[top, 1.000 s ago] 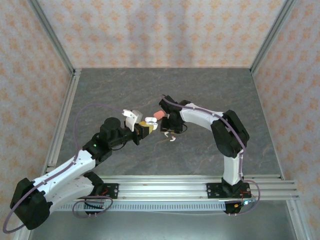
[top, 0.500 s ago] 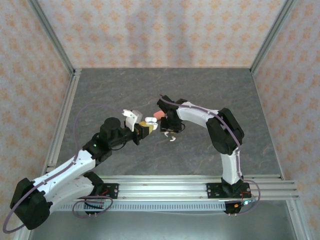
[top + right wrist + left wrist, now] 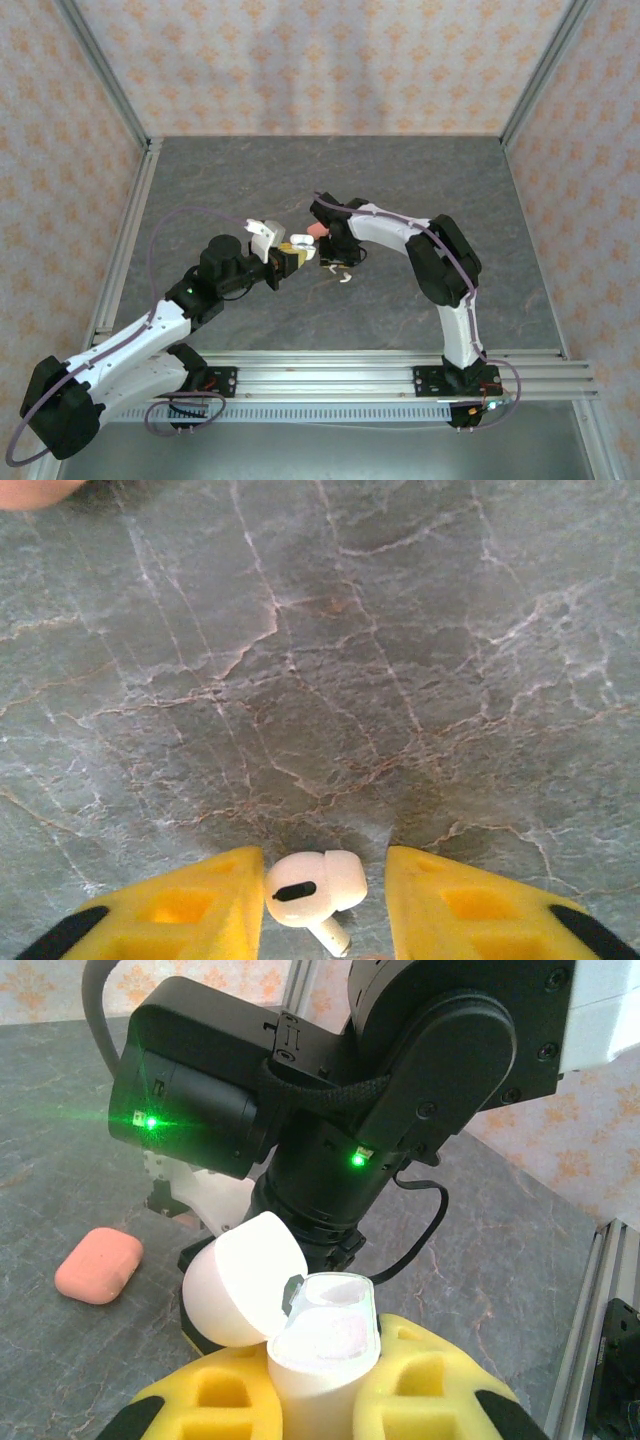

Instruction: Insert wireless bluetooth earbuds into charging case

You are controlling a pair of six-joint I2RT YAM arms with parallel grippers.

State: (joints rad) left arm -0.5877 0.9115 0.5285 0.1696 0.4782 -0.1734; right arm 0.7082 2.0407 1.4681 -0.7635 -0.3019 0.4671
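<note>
The grey marbled table (image 3: 450,190) has both arms reaching in to meet near its middle. The left gripper (image 3: 325,1390) is clamped on a white case (image 3: 325,1345), which stands upright with its lid (image 3: 245,1280) tipped open to the left. A pink case (image 3: 98,1264) lies shut on the table, off to one side. The right gripper (image 3: 325,895) hangs low, jaws narrow. A white earbud (image 3: 305,888) lies on the table between them, with a gap on its right.

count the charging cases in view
2. The white case, lid open, is gripped in the left tool; the pink case lies on the table beyond it. More may be hidden behind the right arm.
</note>
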